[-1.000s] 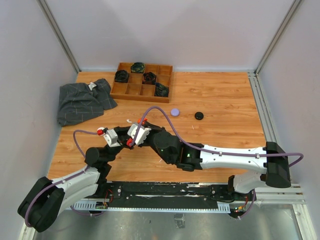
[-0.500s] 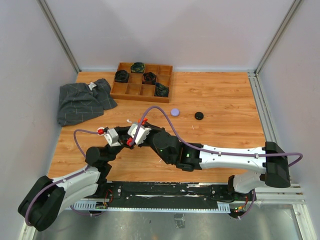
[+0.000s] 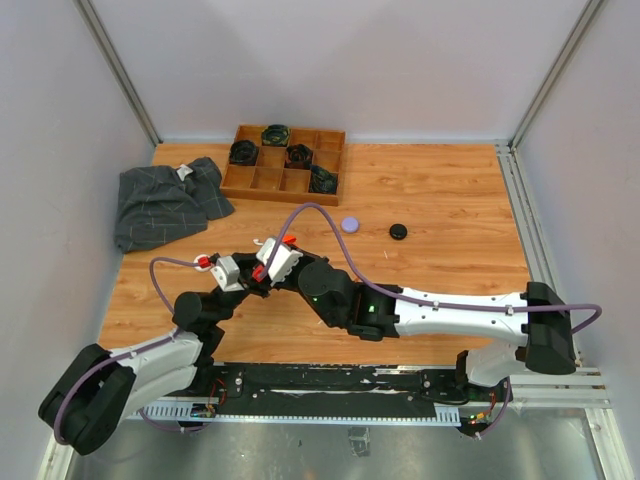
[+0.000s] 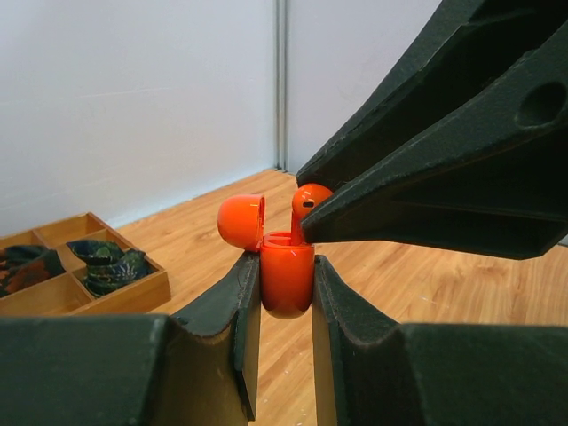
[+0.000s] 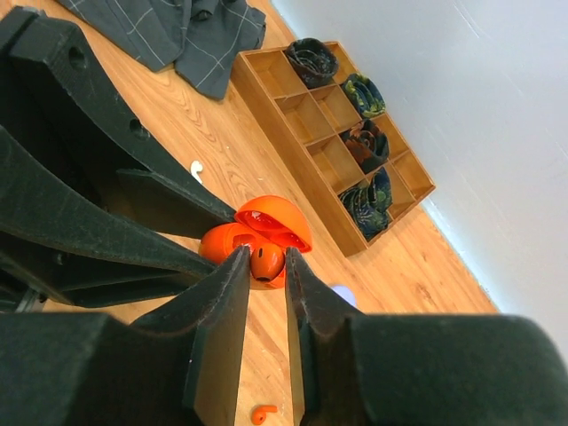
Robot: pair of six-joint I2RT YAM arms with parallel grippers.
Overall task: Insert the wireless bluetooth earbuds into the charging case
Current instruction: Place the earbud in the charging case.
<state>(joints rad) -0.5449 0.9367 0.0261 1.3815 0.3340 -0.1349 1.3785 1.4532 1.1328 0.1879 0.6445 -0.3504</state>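
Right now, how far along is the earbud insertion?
Done: the orange case is lid-open, clamped upright in the left gripper. In hand: the right gripper pinches one orange earbud at the case mouth, stem down, not visibly seated. Left: seat and release it, then probably fetch the second orange earbud lying on the table.

Bright, even diffuse light — shadows soft, faint. Top view sharp; left gripper fingers blur near lens.

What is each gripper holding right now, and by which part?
The left gripper clamps the orange-red charging case by its lower body, lid open. The right gripper pinches an orange-red earbud near its rounded head, at the case's opening.
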